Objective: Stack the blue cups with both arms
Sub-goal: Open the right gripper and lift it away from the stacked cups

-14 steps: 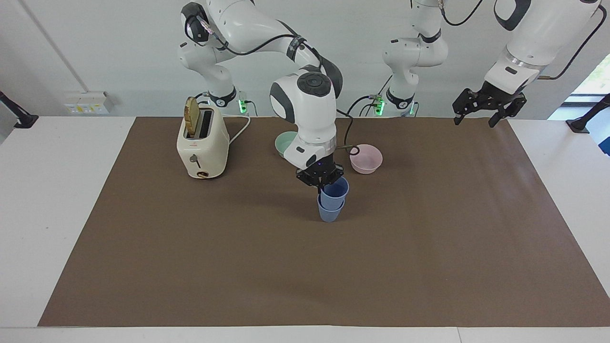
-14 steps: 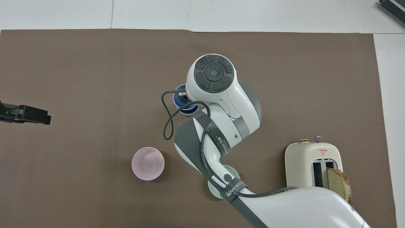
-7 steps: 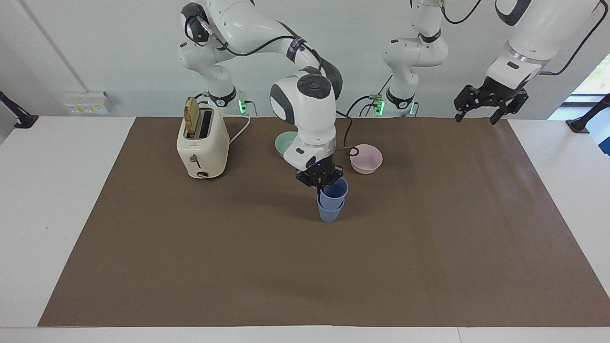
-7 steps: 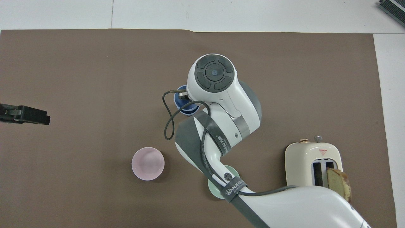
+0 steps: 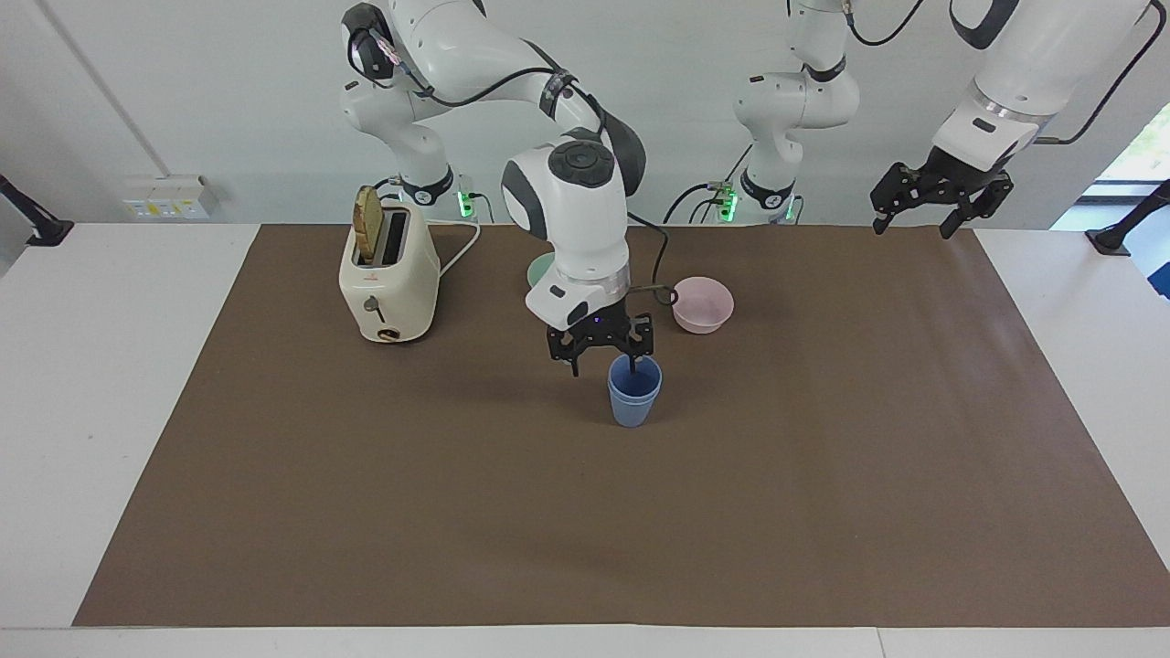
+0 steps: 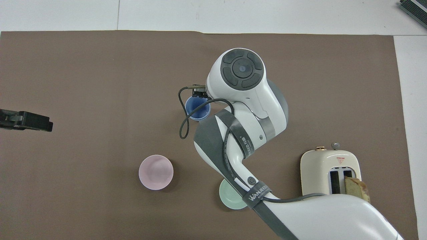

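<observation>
Blue cups (image 5: 633, 395) nested on our worktop (image 5: 823, 475).
Our right hand (image 5: 603, 358) spreads wide above them; left hand (image 5: 914, 222) waits, spread wide.

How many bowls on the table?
2. The pale pink round bowl sits nearer the robots than the blue cup stack; the mint-green round bowl beside it is half hidden under the right arm.

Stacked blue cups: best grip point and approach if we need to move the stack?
Judging by shape: come straight down on the blue cups and pinch the top rim wall, one finger inside. They stand upright, mouth open, walls tapering downward, so a side squeeze could slip. The right tool is already over them.
</observation>
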`<move>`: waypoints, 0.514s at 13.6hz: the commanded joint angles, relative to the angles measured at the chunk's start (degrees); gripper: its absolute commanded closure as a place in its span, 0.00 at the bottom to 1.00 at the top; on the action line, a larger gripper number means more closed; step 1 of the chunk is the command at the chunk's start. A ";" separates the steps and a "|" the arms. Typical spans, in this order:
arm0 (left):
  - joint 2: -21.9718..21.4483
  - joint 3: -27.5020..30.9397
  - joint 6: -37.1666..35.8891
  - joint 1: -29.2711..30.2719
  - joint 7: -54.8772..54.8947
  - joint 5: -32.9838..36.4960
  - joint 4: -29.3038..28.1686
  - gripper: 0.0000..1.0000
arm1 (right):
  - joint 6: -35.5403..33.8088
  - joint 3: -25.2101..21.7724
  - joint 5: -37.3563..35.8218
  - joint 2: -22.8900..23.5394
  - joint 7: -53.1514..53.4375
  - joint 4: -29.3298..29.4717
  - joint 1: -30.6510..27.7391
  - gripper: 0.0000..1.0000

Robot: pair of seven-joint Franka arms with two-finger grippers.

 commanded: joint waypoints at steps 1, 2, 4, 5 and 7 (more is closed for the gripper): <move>-0.51 -0.23 -0.99 0.55 0.43 0.37 0.30 0.00 | -1.77 -0.12 0.23 -3.41 0.78 -0.85 -1.52 0.05; -0.51 -0.23 -0.99 0.55 0.43 0.46 0.30 0.00 | -2.74 -0.12 0.15 -4.29 0.52 -0.85 -2.31 0.03; -0.51 -0.23 -0.99 0.55 0.43 0.46 0.30 0.00 | -4.15 -0.21 -0.20 -5.44 0.51 -0.85 -2.58 0.02; -0.51 -0.23 -0.99 0.55 0.43 0.46 0.30 0.00 | -5.20 -0.21 -0.29 -5.97 0.78 -0.76 -2.58 0.00; -0.51 -0.23 -0.99 0.55 0.43 0.37 0.30 0.00 | -7.22 -0.48 -0.47 -7.89 0.52 -0.76 -3.28 0.00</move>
